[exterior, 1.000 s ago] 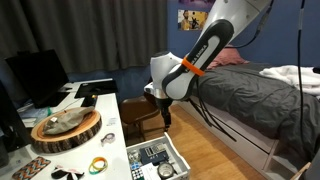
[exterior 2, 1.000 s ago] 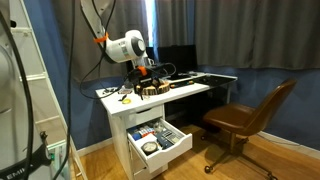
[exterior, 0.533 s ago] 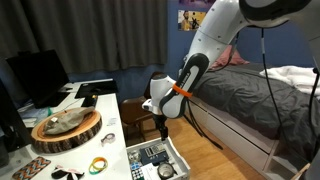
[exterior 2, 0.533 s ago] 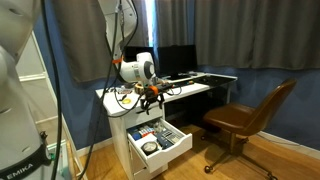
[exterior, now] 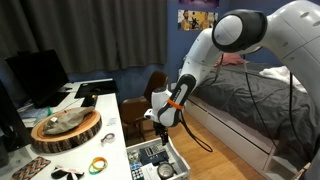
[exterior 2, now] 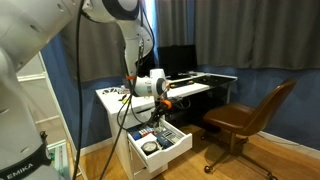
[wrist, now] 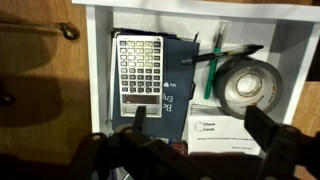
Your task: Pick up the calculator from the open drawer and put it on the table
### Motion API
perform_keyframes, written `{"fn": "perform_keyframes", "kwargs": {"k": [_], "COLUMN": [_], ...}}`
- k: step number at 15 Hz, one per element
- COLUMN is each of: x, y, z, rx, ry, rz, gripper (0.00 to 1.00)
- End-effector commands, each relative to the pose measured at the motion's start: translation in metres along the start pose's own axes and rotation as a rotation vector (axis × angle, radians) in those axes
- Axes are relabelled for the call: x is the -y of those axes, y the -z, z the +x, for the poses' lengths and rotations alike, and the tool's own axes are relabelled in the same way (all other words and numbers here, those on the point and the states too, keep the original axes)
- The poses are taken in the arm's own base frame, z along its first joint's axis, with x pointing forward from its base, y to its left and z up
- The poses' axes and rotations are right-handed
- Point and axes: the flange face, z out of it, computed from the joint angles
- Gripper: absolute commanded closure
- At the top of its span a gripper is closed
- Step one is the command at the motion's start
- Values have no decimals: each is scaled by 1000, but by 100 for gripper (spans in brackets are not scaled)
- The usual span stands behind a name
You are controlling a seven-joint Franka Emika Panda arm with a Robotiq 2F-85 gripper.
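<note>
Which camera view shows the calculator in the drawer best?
The wrist view: the calculator lies straight below, keys and display plain. In both exterior views it is smaller but can be picked out inside the drawer.

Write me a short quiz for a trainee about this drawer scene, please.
1. True or false: the calculator already lies on the table.
2. In the wrist view, which round thing lies in the drawer beside the pens? A) tape roll B) cup C) clock
3. Fill in: the gripper above the drawer is ____.
Key: 1 false; 2 A; 3 open.
</note>
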Motion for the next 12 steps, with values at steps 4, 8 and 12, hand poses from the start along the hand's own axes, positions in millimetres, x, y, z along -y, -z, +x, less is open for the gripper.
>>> {"fn": "perform_keyframes", "kwargs": {"k": [4,8,12], "x": [-30,-24,-28], "y": [-64,-66,-67], "z": [7,6,7], "rx": [-47,-34,-39], "ry": [56,39,36], "rz": [0,9,3], "gripper": [0,0,0]}}
